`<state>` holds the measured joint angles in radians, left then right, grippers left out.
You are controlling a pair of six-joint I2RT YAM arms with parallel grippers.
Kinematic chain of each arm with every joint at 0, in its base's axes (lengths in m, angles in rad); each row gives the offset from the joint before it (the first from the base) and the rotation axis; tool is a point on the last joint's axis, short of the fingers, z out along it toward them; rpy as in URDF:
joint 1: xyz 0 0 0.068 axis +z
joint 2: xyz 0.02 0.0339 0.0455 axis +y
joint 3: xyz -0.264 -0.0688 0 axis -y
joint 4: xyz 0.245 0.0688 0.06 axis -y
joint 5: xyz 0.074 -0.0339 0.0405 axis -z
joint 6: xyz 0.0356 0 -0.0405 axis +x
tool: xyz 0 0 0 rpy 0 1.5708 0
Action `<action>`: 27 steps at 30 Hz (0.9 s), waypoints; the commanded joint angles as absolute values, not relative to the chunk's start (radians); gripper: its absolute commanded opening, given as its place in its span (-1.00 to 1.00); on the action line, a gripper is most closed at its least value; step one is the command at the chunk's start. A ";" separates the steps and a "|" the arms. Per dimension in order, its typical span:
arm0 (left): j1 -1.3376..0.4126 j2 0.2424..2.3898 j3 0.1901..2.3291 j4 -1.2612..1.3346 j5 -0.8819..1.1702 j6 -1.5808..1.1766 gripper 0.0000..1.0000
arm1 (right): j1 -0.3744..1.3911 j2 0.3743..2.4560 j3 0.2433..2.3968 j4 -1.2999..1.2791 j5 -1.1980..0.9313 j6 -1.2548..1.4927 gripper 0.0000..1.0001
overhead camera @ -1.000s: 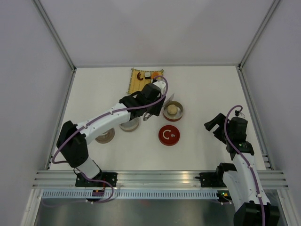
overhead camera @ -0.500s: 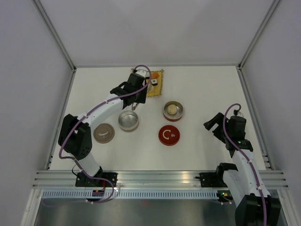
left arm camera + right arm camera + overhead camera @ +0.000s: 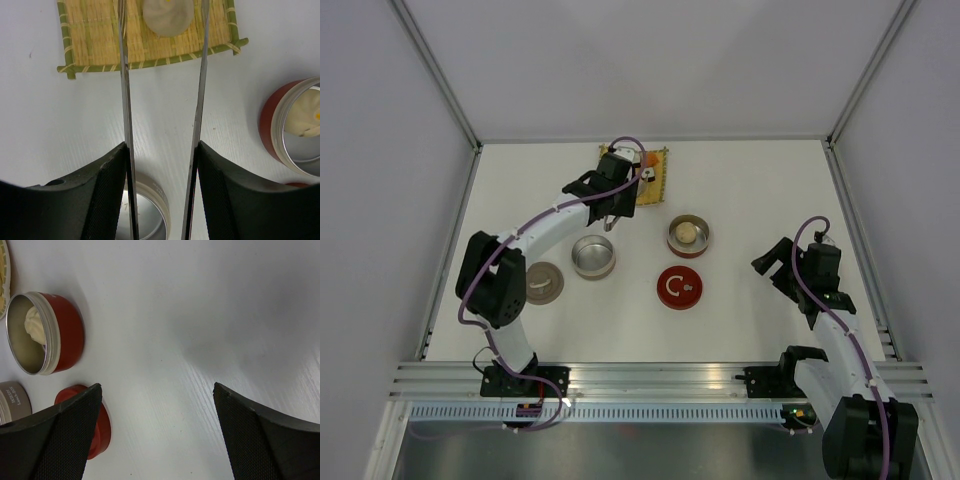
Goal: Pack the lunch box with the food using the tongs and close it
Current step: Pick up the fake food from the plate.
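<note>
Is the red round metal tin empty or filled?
Not empty: a white round bun lies inside the open red round metal tin.

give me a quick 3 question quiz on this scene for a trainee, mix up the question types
1. True or false: the red tin holds a white bun.
2. What does the left tool grip? A) nothing B) tongs C) a spoon
3. Fill in: the silver tin is ____.

Key: 1 true; 2 B; 3 empty
</note>
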<state>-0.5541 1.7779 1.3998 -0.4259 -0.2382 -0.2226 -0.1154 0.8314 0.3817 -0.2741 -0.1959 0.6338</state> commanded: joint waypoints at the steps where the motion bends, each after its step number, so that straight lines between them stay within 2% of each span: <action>1: -0.554 1.802 1.459 -0.373 -0.216 -0.193 0.24 | -0.118 0.833 0.373 -0.229 -0.209 0.635 0.96; 18: -0.552 1.910 1.511 -0.379 -0.225 -0.173 0.22 | -0.118 0.841 0.373 -0.218 -0.204 0.634 0.96; 27: -0.552 1.908 1.508 -0.380 -0.227 -0.161 -0.17 | -0.118 0.853 0.377 -0.209 -0.202 0.635 0.96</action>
<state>-0.5541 1.9217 1.4734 -0.4114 -0.2256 -0.1932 -0.1154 0.8505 0.3813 -0.2455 -0.2047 0.6338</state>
